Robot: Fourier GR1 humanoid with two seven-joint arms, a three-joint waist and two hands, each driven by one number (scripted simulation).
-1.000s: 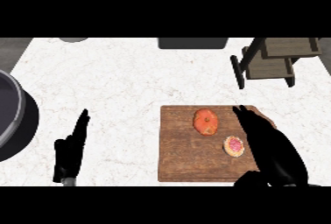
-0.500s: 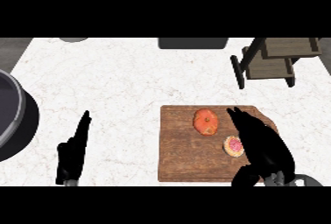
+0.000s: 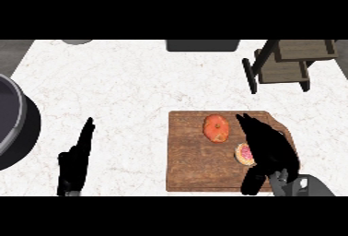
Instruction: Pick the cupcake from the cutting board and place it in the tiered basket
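- Cupcake [image 3: 243,154] on the board [image 3: 194,161], a little right of its middle, pink top partly hidden under the right hand [image 3: 268,147].
- Right hand over the board's right side, fingers stretched toward the far edge, thumb low beside the board's near right corner; released, not closed on the cupcake, though whether touching it cannot be told.
- Orange fruit [image 3: 217,128] on the board too, just up and left of the cupcake, a small gap between them, near the board's far edge.
- Left and near parts of the board bare; near edge reaching almost to the view's lower limit.
- Left hand [image 3: 73,163] at lower left on the white counter [image 3: 122,83], fingers straight and pointing away, resting, well apart from the board.
- Wide strip of bare counter between left hand and board's left edge.
- Basket [image 3: 292,64] at upper right, dark posts and wooden tiers, standing well beyond the board's far right corner; open counter between board and basket.
- Large grey round vessel [image 3: 10,120] cut off by the left edge, beside the left hand's side of the counter.
- Dark box [image 3: 202,44] at the far edge, top centre; small grey round thing [image 3: 77,41] at the far left edge.
- Middle of the counter open from board to far edge.
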